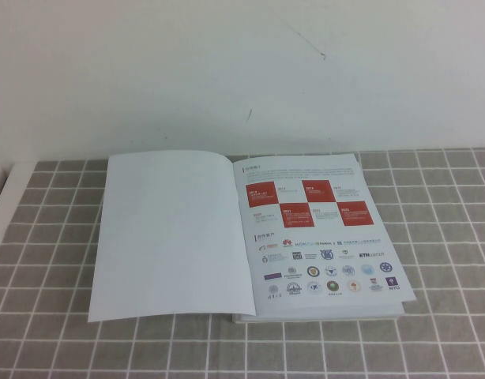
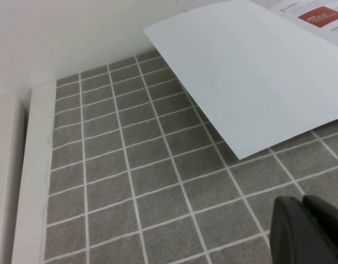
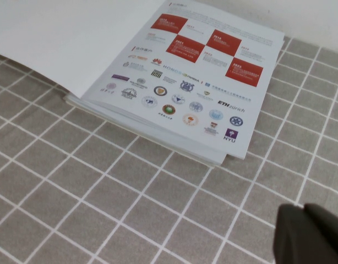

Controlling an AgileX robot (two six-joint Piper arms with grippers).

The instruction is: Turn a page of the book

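The book (image 1: 325,237) lies open on the checked cloth, its right side showing the inner page with red squares and logo rows (image 3: 196,82). The page (image 1: 167,233) lies flat on the left with its blank white reverse up, also visible as the page (image 2: 251,77) in the left wrist view and the page (image 3: 64,33) in the right wrist view. Neither arm shows in the high view. My left gripper (image 2: 303,202) hangs shut and empty over bare cloth, off the page's near left corner. My right gripper (image 3: 304,209) is shut and empty, over cloth near the book's front right corner.
A grey cloth with white grid lines (image 1: 448,237) covers the table. A white wall (image 1: 242,71) rises right behind the book. A white strip of bare table (image 2: 37,165) runs along the cloth's left edge.
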